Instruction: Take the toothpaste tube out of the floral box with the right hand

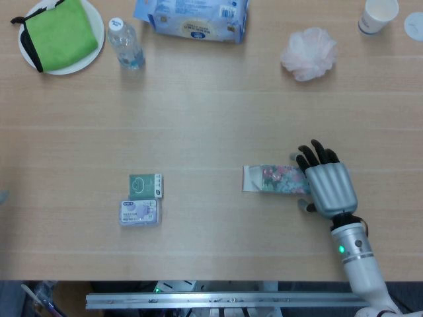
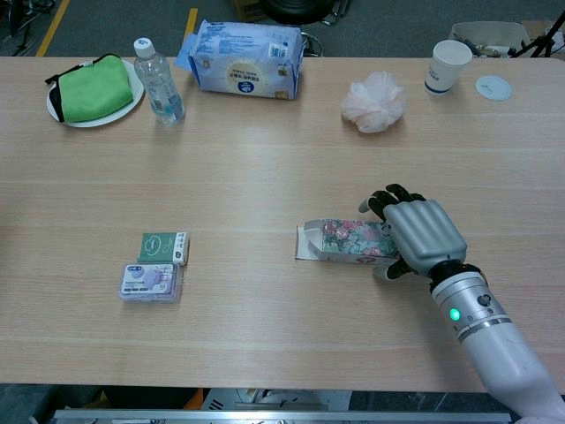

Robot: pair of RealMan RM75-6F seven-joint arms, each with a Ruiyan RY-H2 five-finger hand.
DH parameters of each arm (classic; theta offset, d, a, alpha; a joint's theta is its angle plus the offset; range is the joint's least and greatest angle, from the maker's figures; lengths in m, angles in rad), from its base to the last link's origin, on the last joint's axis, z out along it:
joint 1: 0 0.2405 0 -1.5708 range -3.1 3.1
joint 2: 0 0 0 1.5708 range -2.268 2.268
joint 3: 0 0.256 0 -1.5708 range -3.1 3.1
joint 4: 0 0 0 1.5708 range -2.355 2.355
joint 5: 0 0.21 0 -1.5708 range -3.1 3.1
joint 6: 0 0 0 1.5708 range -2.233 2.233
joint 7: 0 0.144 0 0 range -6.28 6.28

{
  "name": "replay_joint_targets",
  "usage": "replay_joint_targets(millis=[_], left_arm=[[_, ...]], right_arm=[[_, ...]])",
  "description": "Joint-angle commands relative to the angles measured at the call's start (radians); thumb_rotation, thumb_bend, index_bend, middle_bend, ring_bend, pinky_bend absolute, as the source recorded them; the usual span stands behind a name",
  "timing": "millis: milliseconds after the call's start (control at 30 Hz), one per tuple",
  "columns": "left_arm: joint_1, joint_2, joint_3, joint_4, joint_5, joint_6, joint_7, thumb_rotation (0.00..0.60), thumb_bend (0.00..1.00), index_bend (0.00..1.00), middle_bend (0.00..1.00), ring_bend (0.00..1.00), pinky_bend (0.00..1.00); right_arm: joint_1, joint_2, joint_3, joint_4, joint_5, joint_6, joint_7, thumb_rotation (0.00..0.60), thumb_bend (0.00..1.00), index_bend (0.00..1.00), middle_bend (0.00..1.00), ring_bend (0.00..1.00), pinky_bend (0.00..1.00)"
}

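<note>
- Toothpaste tube: not visible in either view; presumably inside the floral box [image 1: 277, 179], which lies flat on the tabletop [image 1: 211, 119], long axis left to right, open flap at its left end.
- Right hand [image 1: 325, 185] draped palm-down over the box's right end, fingers still open, reaching past the far edge, thumb at the near side; appears not yet clamped on the box, though contact underneath is hidden.
- Left hand out of both views but for a fingertip at the head view's left edge.
- Step judged: securing the box, extraction not yet begun.
- Next move likely calls for tilting or lifting the box so the tube slides toward the open left end, or reaching into that opening; awkward with one hand alone.
- Box: slim carton, pink and green flower print, white inner flap showing; light, liable to slide or crush under a tight grip.
- Elsewhere, well apart: water bottle [image 1: 125, 45], bath pouf [image 1: 308, 54], paper cup [image 1: 379, 14].
</note>
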Motion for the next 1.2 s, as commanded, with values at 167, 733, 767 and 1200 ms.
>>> replay_joint_targets(millis=[167,733,767,1200], left_arm=[[0.004,-0.001,0.0,0.007,0.0,0.003,-0.008,0.6,0.12,0.4,0.36,0.33,0.54],[0.006,-0.002,-0.001,0.008,-0.001,-0.002,-0.005,0.6,0.12,0.4,0.36,0.33,0.54],[0.006,-0.003,-0.001,0.008,0.0,-0.002,-0.005,0.6,0.12,0.4,0.36,0.33,0.54],[0.007,-0.005,-0.003,0.013,-0.001,-0.004,-0.008,0.6,0.12,0.4,0.36,0.33,0.54]], right_arm=[[0.007,-0.008,-0.004,0.019,0.012,-0.002,0.007,0.6,0.0,0.25,0.26,0.14,0.3],[0.011,-0.015,-0.014,0.047,0.009,0.02,0.042,0.6,0.07,0.41,0.46,0.35,0.51],[0.012,-0.015,-0.015,0.047,0.009,0.021,0.042,0.6,0.07,0.42,0.47,0.36,0.52],[0.013,0.018,-0.021,-0.008,-0.002,0.032,0.077,0.6,0.12,0.49,0.52,0.42,0.56]])
